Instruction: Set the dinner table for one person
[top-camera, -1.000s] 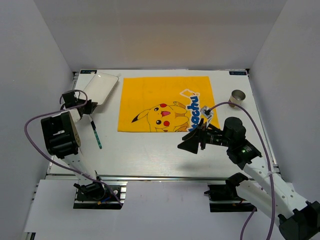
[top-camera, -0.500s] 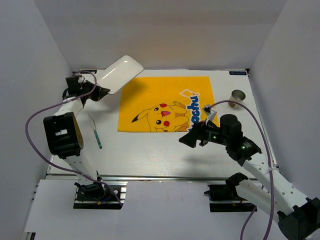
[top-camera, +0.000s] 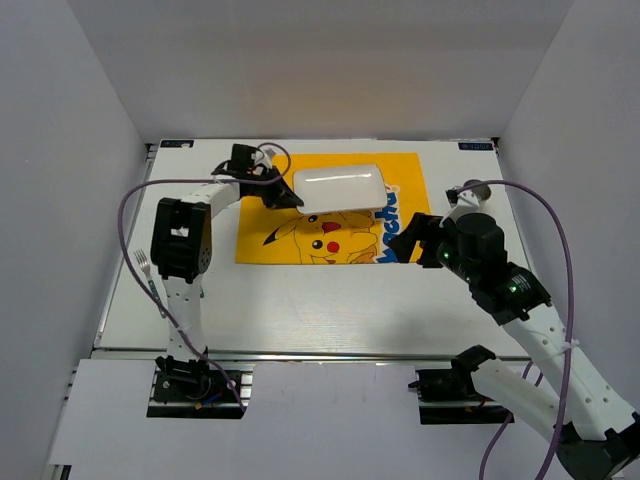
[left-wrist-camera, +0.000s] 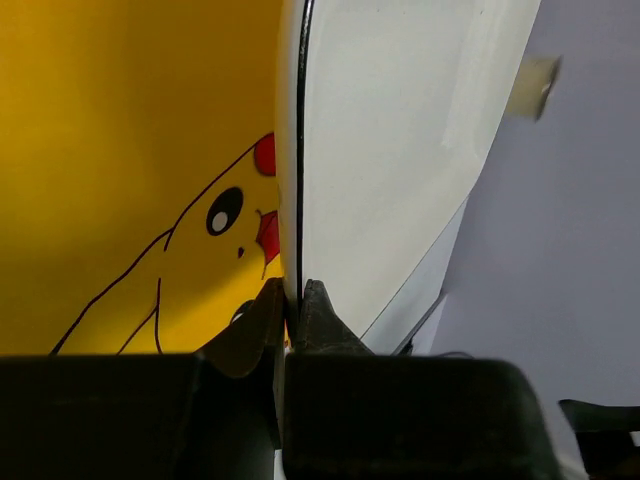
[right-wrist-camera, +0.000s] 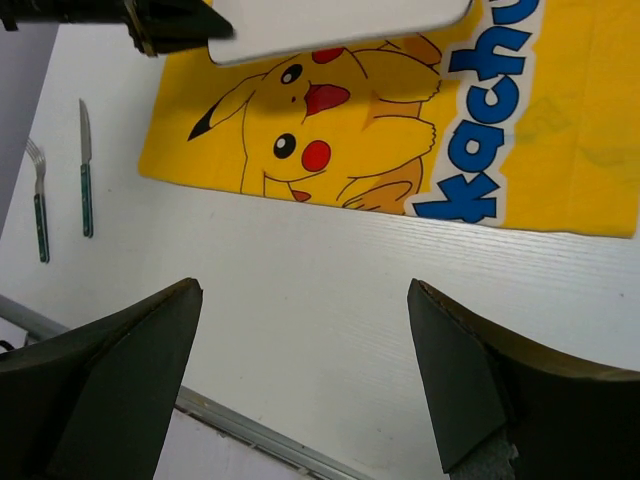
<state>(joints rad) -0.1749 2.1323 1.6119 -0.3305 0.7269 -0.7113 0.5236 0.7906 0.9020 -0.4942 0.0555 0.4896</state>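
Two grippers appear at one stage of setting the dinner table (top-camera: 300, 300). The left gripper (top-camera: 283, 194) is clenched on the near rim of a white rectangular plate (top-camera: 340, 188). In the left wrist view its fingertips (left-wrist-camera: 310, 305) pinch only the thin edge, and the whole plate (left-wrist-camera: 400, 150) reaches out ahead of them. Beneath and to the left of that grip lies the yellow cartoon-printed placemat (left-wrist-camera: 120, 150). The plate seems to hang over the cloth rather than rest on it, though the gap cannot be judged.

The right gripper (right-wrist-camera: 302, 288) hangs with its jaws spread wide and empty. Directly below it is the bare white tabletop (right-wrist-camera: 330, 250), which spreads beneath both arms and everything they handle. The placemat's near edge lies just ahead. A fork (right-wrist-camera: 38, 205) and a knife (right-wrist-camera: 85, 180) lie side by side well off to its left.

Likely faults from here:
- **Slipping grip:** so small a hold on the rim, with all the weight ahead of the jaws, may let the plate droop or slide out.
- **Early release:** letting go before the plate rests flat would drop it.
- **Dragged edge:** a low, tilted plate could catch the cloth and bunch it.
- **Collision:** the right gripper may be close enough to be struck if either arm swings.
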